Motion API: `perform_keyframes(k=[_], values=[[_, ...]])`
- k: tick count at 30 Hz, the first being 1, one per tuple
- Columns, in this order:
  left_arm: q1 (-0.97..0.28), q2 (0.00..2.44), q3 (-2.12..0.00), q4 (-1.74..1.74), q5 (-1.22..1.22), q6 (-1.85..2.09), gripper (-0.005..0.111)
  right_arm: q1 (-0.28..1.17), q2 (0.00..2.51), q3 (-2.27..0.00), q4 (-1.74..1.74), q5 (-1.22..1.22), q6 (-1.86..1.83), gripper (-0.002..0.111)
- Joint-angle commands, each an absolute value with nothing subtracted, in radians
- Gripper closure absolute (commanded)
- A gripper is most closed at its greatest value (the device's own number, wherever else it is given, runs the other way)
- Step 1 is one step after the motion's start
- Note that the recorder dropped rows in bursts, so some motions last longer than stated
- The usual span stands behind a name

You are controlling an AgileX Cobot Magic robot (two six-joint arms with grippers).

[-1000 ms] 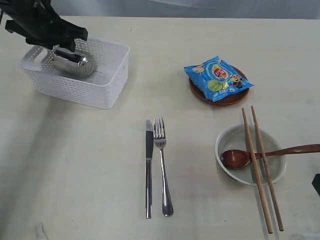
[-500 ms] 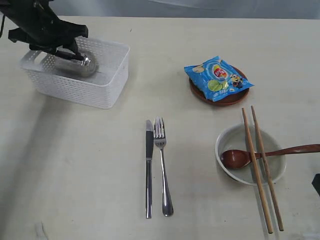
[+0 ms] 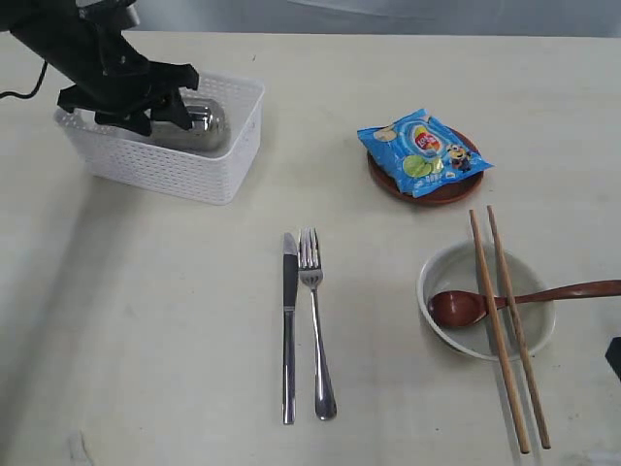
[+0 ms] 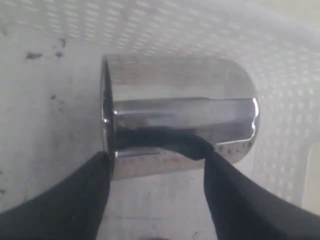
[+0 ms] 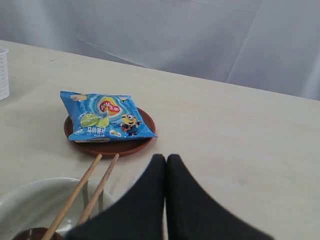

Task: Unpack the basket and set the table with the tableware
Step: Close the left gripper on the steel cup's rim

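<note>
The white basket (image 3: 229, 155) stands at the table's (image 3: 146, 320) far left. In it the steel cup (image 3: 201, 124) lies on its side. My left gripper (image 3: 160, 112) reaches into the basket. In the left wrist view it (image 4: 155, 155) is open, both fingertips touching the near side of the cup (image 4: 180, 90). Knife (image 3: 289, 320) and fork (image 3: 315, 320) lie side by side in the middle. Spoon (image 3: 461, 307) and chopsticks (image 3: 505, 330) rest on the bowl (image 3: 427, 282). My right gripper (image 5: 166, 159) is shut and empty, near the bowl.
A blue chip bag (image 3: 422, 150) lies on the reddish-brown plate (image 3: 441, 194) at the right rear. The basket's lattice wall (image 4: 280, 75) curves close behind the cup. A pale curtain backs the table in the right wrist view.
The left gripper moved right inside the basket, pushing the cup toward the right wall. The whole basket slid a little to the right. The right arm stayed still.
</note>
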State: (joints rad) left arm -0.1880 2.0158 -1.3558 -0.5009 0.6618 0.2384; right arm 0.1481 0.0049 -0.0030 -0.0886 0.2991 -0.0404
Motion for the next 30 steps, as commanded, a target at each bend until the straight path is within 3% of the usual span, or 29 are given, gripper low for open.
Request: perform_keyframes(k=[1,10,30], values=[[-0.198,2.024,-1.347,-0.56,0.614,0.338,0.054,0.143,0.0,0.0,-0.088,0.298,-0.038,0.108],[-0.198,2.024,-1.347,-1.02,0.631,0.757,0.054,0.143,0.0,0.0,-0.088,0.298,-0.036,0.108],[-0.198,2.064,-1.347,-1.124,0.82,0.844,0.057,0.143,0.0,0.0,-0.088,0.298,-0.036,0.108]])
